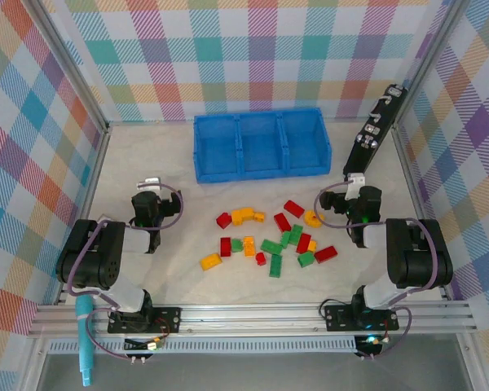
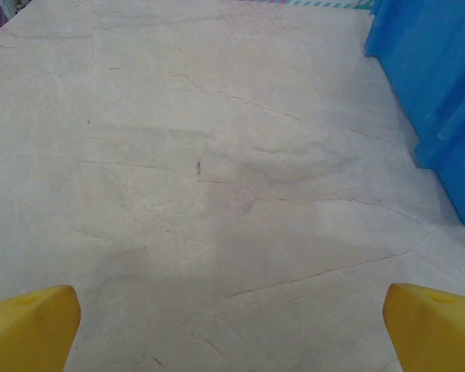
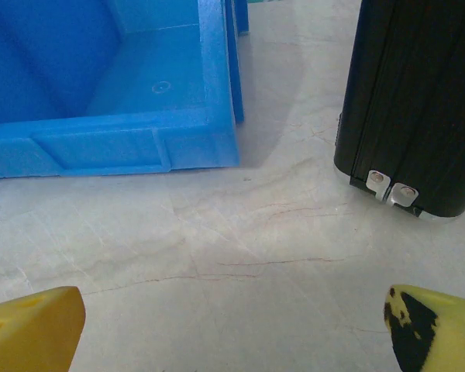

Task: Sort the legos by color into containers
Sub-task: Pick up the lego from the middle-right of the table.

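Note:
Several red, green and yellow-orange legos [image 1: 270, 244] lie scattered on the pale table between the two arms, among them a red brick [image 1: 223, 220] and a yellow one [image 1: 210, 261]. The blue tray [image 1: 261, 169] with three side-by-side containers stands behind them, with nothing inside. My left gripper [image 1: 151, 184] rests left of the pile, open. Its yellow fingertips [image 2: 27, 329] stand wide over bare table, the tray [image 2: 438, 93] at the right. My right gripper [image 1: 354, 182] sits right of the pile, open, with its fingertips [image 3: 31, 329] wide apart and the tray's corner [image 3: 139, 143] ahead.
A long black device [image 1: 373, 134] with white marks leans along the right wall, and its end [image 3: 415, 101] is close ahead of my right gripper. Plaid walls and metal posts [image 1: 98, 155] fence the table. A teal tool [image 1: 85, 346] hangs below the front rail.

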